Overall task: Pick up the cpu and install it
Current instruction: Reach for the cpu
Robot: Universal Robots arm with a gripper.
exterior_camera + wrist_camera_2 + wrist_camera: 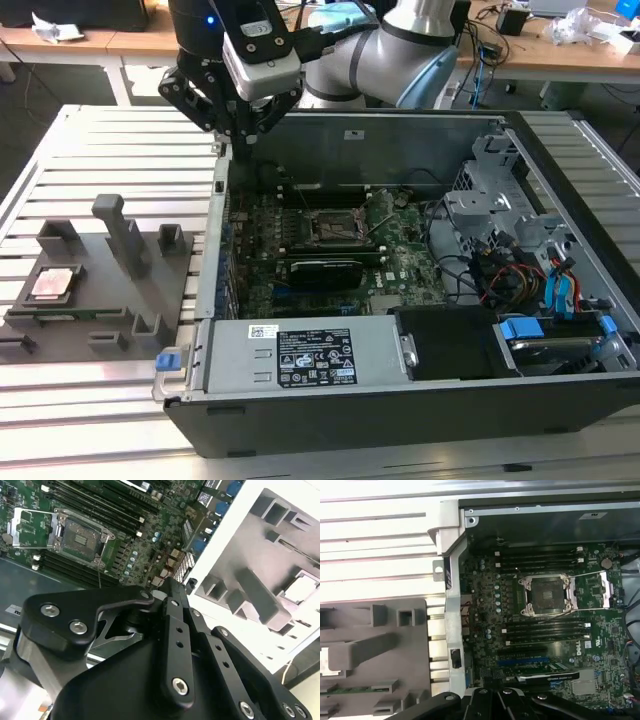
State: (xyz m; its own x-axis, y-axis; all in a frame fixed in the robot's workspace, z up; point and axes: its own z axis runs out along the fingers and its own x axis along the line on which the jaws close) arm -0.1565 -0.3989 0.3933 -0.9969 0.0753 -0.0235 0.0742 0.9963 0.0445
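The cpu (55,283) lies in the grey holder (110,305) at the exterior view's left — pick-up not yet begun. Further back the socket (330,228) stands open. Beyond, the claw (244,142) hangs above the case wall (400,140), pinched shut and empty — grasping the cpu likely calls for wider jaws first.

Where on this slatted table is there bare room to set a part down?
Bare slats run beyond the grey fixture to the far edge, and more lie in front of it, beside the computer case front corner. Inside the case it is crowded: motherboard, cables.
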